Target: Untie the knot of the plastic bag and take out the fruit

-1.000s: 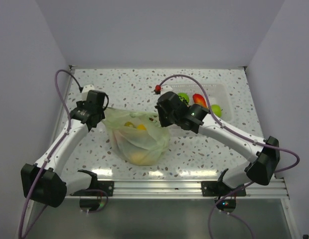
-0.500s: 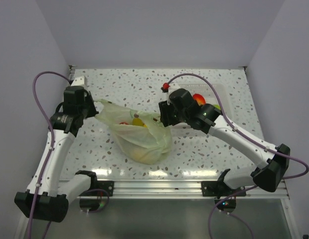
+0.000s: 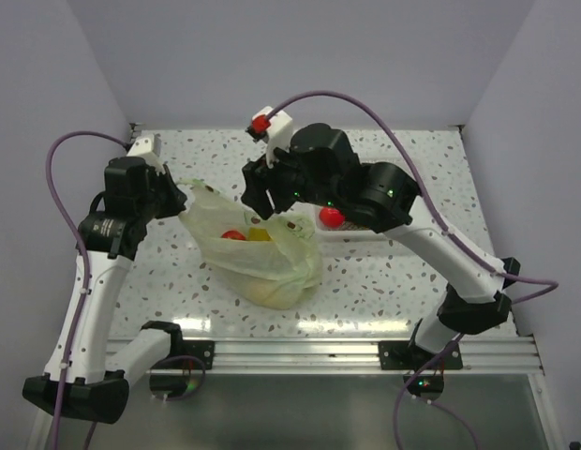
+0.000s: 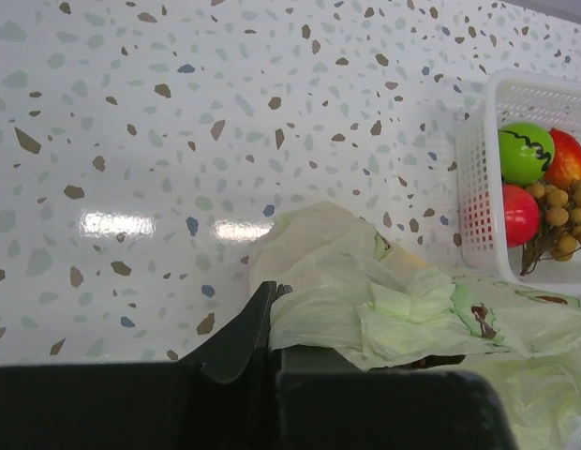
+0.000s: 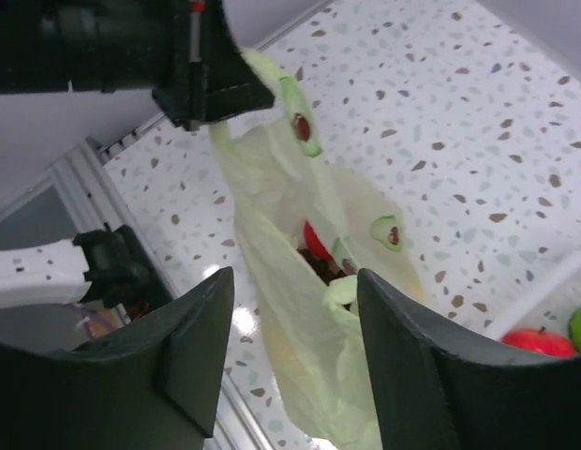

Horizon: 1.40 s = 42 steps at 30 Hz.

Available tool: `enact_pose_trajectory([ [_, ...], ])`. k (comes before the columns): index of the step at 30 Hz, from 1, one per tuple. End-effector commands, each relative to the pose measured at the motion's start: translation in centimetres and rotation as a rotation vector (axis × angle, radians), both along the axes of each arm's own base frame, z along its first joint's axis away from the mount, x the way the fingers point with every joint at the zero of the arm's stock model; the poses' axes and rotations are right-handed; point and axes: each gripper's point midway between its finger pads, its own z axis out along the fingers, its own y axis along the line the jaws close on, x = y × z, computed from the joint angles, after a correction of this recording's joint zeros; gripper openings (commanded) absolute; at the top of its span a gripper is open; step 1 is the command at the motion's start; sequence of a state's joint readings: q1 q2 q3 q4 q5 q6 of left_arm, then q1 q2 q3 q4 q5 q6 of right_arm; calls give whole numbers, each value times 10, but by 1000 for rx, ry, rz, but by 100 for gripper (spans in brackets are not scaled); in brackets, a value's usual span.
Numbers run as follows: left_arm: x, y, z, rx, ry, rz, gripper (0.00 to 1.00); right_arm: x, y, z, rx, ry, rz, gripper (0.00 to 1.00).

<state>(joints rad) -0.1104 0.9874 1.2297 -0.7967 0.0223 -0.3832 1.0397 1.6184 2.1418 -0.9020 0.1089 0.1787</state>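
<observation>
The pale green plastic bag [image 3: 267, 262] lies mid-table with its mouth pulled open. The knot is out of view. My left gripper [image 3: 176, 200] is shut on the bag's left edge and holds it up; the left wrist view shows bunched plastic [image 4: 365, 300] pinched at the left gripper [image 4: 272, 289]. My right gripper [image 3: 260, 195] hovers open above the mouth, touching nothing. Between the right gripper's [image 5: 292, 275] spread fingers I look into the bag [image 5: 290, 375]: a red fruit [image 5: 314, 242] and dark grapes [image 5: 330, 268]. From above, red fruit [image 3: 232, 235] and yellow fruit [image 3: 259, 234] show inside.
A white basket [image 4: 478, 178] stands right of the bag, partly hidden under my right arm in the top view. It holds a green ball with a zigzag stripe [image 4: 525, 152], a red ball [image 4: 518, 214] and a brown bunch [image 4: 558, 211]. Walls close in the back and sides.
My left gripper shut on the bag's left edge and drew it up and toward the back. My right gripper let go of the bag, opened, and rose leftward over the mouth.
</observation>
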Motion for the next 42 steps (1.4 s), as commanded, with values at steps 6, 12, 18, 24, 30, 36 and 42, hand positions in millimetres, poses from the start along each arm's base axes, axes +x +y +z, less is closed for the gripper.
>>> enact_pose_trajectory([
  [6, -14, -7, 3, -61, -3, -19, 0, 10, 48, -124, -183, 111, 44, 39],
  [12, -28, -10, -12, -89, 18, -26, 0, 23, 33, -218, -296, 136, -75, 41],
  [18, -36, -3, -37, -94, 27, 27, 0, -10, 6, -285, -355, 269, -46, 54],
  [24, -40, 1, -81, -121, 66, 95, 0, -85, -32, -331, -405, 439, 108, 53],
  [30, -44, -8, -129, -172, 155, 87, 0, -157, -48, -334, -454, 526, 346, 29],
  [36, -43, -19, -120, -192, 155, 16, 2, -149, -22, -261, -311, 397, 395, 56],
  [42, -43, -27, -79, -192, 89, -64, 47, -106, 3, -187, -227, 208, 276, 75],
])
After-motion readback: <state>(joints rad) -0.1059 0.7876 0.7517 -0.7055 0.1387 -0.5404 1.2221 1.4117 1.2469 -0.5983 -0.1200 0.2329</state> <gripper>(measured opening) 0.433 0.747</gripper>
